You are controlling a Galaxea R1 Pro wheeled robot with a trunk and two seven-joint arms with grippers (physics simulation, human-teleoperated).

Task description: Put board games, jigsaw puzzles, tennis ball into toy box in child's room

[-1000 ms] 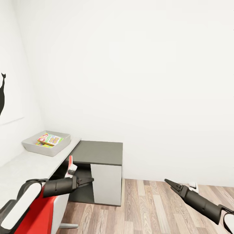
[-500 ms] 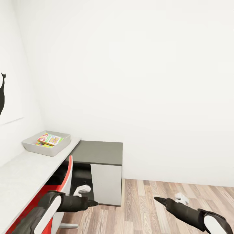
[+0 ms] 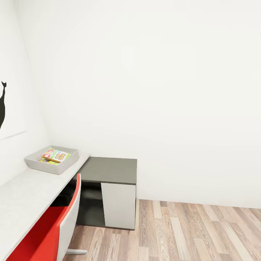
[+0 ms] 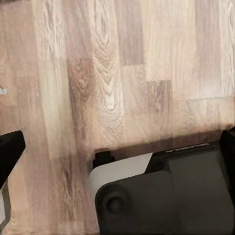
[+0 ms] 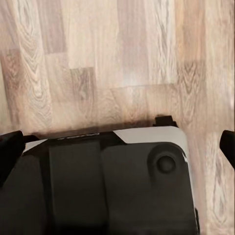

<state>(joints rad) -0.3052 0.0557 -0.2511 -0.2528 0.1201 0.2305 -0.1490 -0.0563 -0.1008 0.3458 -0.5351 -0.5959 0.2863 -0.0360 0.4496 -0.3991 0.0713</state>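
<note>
In the head view the toy box [image 3: 34, 161], a shallow light grey bin, stands at the far end of the pale grey table [image 3: 25, 192] against the left wall. A flat board game [image 3: 57, 156] with a bright cover lies inside it, on top of other colourful flat toys. Both arms hang low, their wrist cameras looking down at the wooden floor and the robot's own base. My left gripper [image 4: 117, 152] has its dark fingertips [image 4: 10, 156] far apart at the picture's edges, holding nothing. My right gripper [image 5: 117, 149] is spread the same way, its fingertips [image 5: 10, 152] wide and nothing between them.
A dark grey cabinet [image 3: 110, 170] with a white door [image 3: 119, 204] joins the table's end. A red and white chair [image 3: 54, 224] is tucked under the table at the near left. Wooden floor [image 3: 188, 232] stretches to the right, below a plain white wall.
Both arms have dropped out of the head view; a second ago they reached forward at its lower corners. The camera, table and toy box are unchanged.
</note>
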